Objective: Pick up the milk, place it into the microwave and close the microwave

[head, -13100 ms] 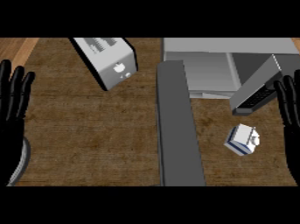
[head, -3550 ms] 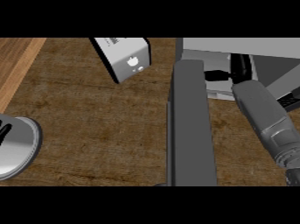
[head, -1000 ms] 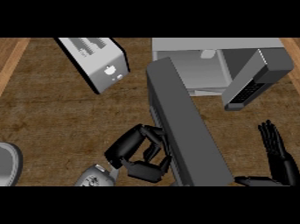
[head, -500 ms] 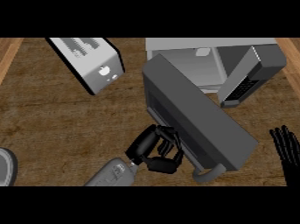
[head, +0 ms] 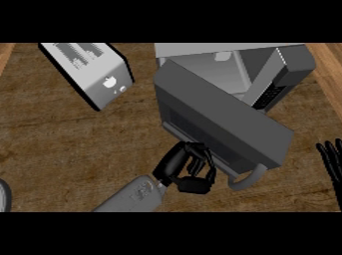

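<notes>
Left robot hand (head: pixel 187 169) curled; right robot hand (head: pixel 340 167) open.

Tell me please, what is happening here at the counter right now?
The robot is closing the microwave. Its left hand, fingers curled, is against the outer face of the microwave door, near the handle, and the door stands partly open, angled across the opening. The milk shows in part inside the microwave. The right hand rests open at the right edge. A toaster stands to the left on the wooden counter.
</notes>
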`<state>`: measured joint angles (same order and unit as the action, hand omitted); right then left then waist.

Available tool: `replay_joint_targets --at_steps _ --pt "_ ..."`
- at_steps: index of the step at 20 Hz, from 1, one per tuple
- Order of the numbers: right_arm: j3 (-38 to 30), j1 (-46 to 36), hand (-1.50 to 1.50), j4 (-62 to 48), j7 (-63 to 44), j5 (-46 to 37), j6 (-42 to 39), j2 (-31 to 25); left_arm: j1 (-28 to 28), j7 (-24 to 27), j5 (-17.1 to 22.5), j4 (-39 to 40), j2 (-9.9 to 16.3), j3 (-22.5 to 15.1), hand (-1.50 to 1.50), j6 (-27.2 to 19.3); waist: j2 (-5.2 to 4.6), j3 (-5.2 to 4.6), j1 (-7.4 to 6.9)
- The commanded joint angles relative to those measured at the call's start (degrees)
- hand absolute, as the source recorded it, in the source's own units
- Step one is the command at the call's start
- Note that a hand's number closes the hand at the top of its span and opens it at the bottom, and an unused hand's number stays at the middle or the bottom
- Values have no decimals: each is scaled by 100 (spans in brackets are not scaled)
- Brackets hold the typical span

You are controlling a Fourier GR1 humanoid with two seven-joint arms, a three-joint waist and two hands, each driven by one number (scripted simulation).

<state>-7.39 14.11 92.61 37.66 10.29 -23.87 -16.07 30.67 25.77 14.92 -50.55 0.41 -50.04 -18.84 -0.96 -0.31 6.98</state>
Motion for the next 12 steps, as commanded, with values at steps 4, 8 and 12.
replay_joint_targets --at_steps 4,8,12 --pt "98 46 -150 629 -428 406 -389 -215 383 211 992 -155 -38 -344 150 -484 -62 -15 324" --pt "96 30 -150 848 -554 456 -460 -355 743 279 1408 -136 -38 -202 150 -869 -82 -15 453" --pt "1 -136 -150 1011 -693 511 -583 -641 727 552 1764 -229 -39 -161 150 -1490 -109 -22 517"
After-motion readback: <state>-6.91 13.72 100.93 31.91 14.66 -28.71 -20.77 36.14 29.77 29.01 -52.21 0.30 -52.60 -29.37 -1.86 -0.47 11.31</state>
